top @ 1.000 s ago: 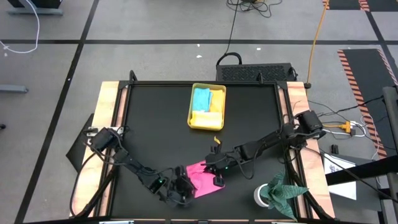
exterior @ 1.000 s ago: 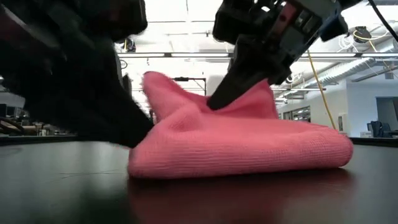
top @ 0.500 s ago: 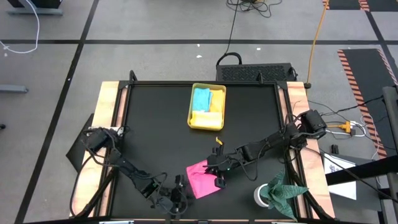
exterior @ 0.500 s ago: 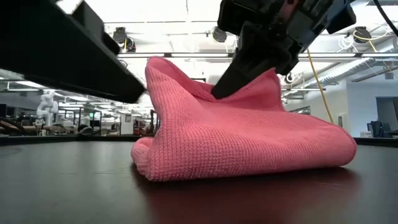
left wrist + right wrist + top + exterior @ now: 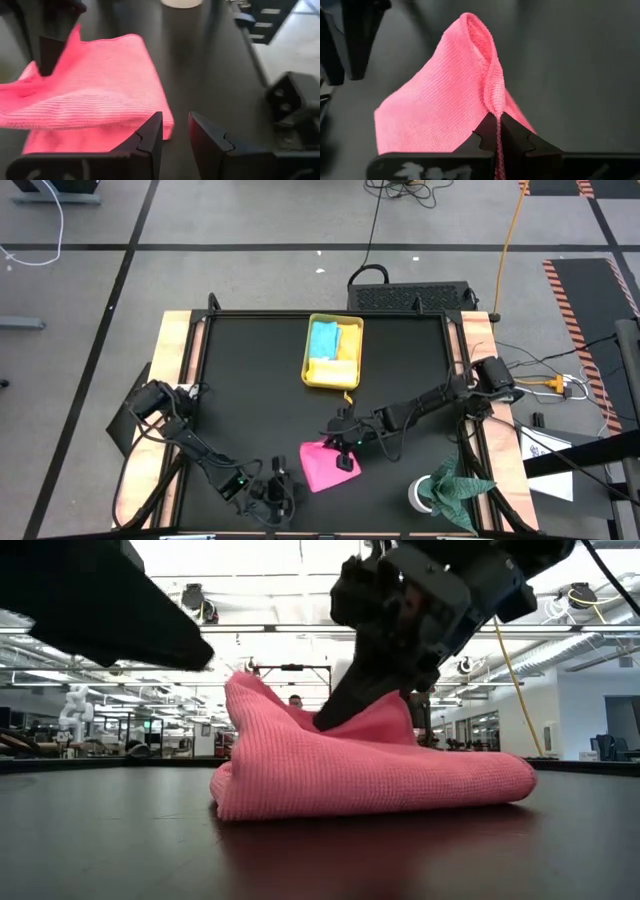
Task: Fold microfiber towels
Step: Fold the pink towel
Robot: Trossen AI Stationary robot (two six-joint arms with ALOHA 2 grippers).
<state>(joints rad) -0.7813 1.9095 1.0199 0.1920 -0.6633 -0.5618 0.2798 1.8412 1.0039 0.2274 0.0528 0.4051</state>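
Right gripper [image 5: 497, 131] — pinching pink towel [image 5: 440, 100] edge | left gripper [image 5: 175, 131] — beside it

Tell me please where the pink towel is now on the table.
In the high view the pink towel lies near the table's front edge, just right of centre, below the yellow tray. The right pincer pinches its edge; the left pincer is beside it, apart.

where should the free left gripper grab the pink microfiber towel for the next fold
Probably the loose raised corner of the pink microfiber towel, coming from the left arm's side. The right gripper is shut on the opposite edge, lifting it into a peak, and the rest lies flat on the black table, harder to pinch. The left gripper sits just off the towel, open and empty.
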